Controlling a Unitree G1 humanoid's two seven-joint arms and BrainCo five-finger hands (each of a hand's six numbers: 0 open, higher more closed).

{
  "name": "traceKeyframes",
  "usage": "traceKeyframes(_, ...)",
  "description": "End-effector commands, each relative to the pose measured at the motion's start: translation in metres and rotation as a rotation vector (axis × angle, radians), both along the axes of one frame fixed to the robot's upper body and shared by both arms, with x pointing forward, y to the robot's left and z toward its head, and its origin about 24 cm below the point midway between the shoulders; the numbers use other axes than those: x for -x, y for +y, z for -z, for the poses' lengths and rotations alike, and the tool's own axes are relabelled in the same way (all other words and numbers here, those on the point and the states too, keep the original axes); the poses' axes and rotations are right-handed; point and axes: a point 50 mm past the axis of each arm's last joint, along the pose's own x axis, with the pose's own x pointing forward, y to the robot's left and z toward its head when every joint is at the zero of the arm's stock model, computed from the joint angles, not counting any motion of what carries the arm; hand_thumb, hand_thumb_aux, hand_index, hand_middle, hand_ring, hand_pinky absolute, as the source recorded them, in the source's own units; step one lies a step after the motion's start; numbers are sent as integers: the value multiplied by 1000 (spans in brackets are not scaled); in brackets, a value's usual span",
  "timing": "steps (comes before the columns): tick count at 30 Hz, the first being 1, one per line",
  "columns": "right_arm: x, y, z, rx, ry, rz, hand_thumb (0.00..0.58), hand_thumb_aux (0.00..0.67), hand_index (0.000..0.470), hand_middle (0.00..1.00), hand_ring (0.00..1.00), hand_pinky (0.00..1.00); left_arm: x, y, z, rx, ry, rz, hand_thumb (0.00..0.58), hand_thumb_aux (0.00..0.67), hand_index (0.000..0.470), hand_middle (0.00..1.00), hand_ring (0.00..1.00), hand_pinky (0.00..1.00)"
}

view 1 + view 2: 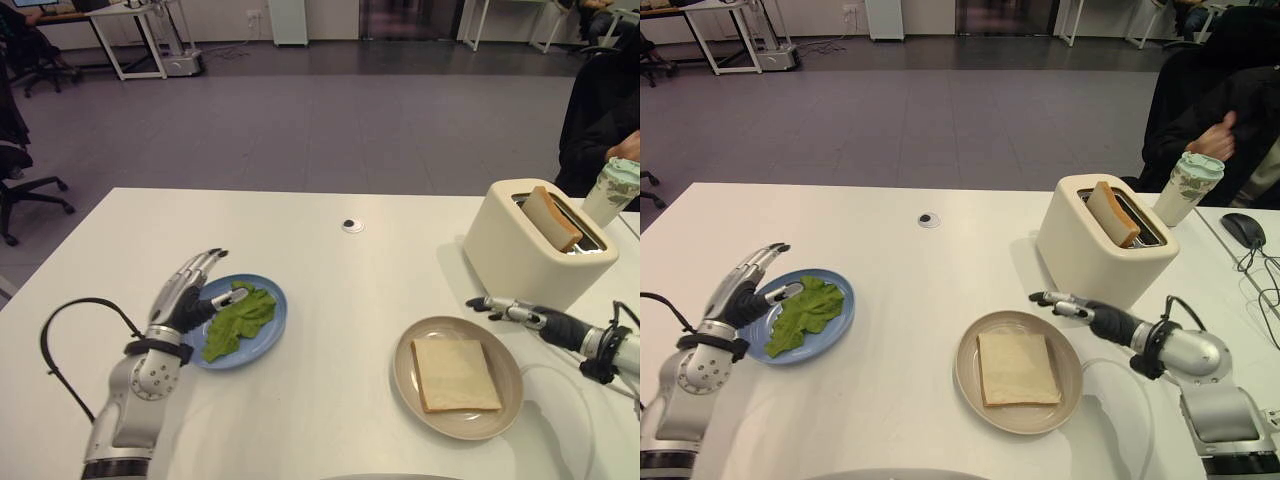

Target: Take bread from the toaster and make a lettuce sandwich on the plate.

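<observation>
A cream toaster (525, 245) stands at the right of the white table with one bread slice (551, 218) sticking out of its slot. A second bread slice (455, 374) lies flat on the beige plate (420, 340). A green lettuce leaf (238, 320) lies on a blue plate (272, 296) at the left. My left hand (187, 293) hovers open at that plate's left edge, fingers stretched over it, close to the leaf. My right hand (515, 311) is open, held low between the toaster's front and the beige plate, holding nothing.
A lidded paper cup (611, 192) stands just right of the toaster. A small round dark button (351, 225) sits mid-table at the back. A computer mouse (1244, 229) lies at the far right. A black cable (60, 330) loops near my left arm.
</observation>
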Motion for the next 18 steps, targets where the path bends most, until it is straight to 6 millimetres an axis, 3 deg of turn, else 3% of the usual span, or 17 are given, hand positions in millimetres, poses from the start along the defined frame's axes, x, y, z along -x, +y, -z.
traceKeyframes(1, -5, 21, -29, -242, -144, -15, 0, 0, 0, 0, 0, 0, 1, 5, 14, -233, 180, -33, 0, 0, 0, 0, 0, 0)
traceKeyframes(6, -3, 35, -45, -484, -210, -1, 0, 0, 0, 0, 0, 0, 4, 4, 28, -334, 274, -37, 0, 0, 0, 0, 0, 0)
traceKeyframes(7, -3, 35, -46, -500, -217, 8, 0, 0, 0, 0, 0, 0, 4, 3, 32, -341, 287, -31, 31, 18, 13, 0, 0, 0)
traceKeyframes(8, -3, 35, -47, -510, -221, 14, 0, 0, 0, 0, 0, 0, 5, 1, 35, -343, 301, -22, 366, 263, 184, 0, 0, 0)
traceKeyframes(9, -3, 35, -48, -514, -224, 19, 0, 0, 0, 0, 0, 0, 6, -1, 39, -344, 315, -14, 472, 381, 267, 0, 0, 0)
traceKeyframes(10, -3, 35, -49, -519, -227, 24, 0, 0, 0, 0, 0, 0, 7, -2, 43, -344, 331, -7, 567, 570, 400, 0, 0, 0)
traceKeyframes(11, -3, 35, -49, -523, -229, 26, 0, 0, 0, 0, 0, 0, 7, -3, 46, -343, 344, -4, 580, 670, 470, 0, 0, 0)
traceKeyframes(18, -4, 31, -49, -521, -244, 48, 0, 0, 0, 0, 0, 0, 7, -11, 47, -314, 319, 39, 580, 670, 470, 0, 0, 0)
